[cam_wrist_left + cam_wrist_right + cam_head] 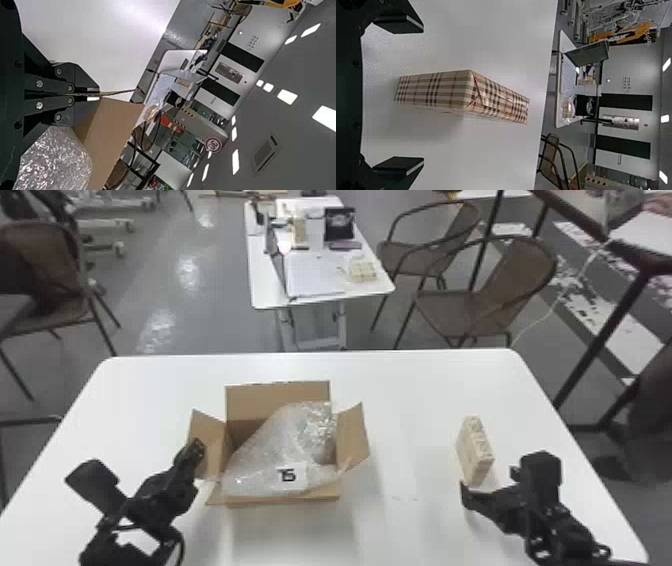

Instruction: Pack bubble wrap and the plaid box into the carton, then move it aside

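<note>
Plaid box [474, 450] on tbl [410, 400] nr R claw [490, 484], lined up w/ its open gap.

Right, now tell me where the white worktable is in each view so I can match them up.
Head view: the worktable spans the lower half, under the carton.
Left wrist view: the worktable, beside the carton flap clamped by the left gripper.
Right wrist view: the worktable, around the plaid box and beyond the open right gripper.
Shared landmark: the small table, past the worktable's far edge.
</note>
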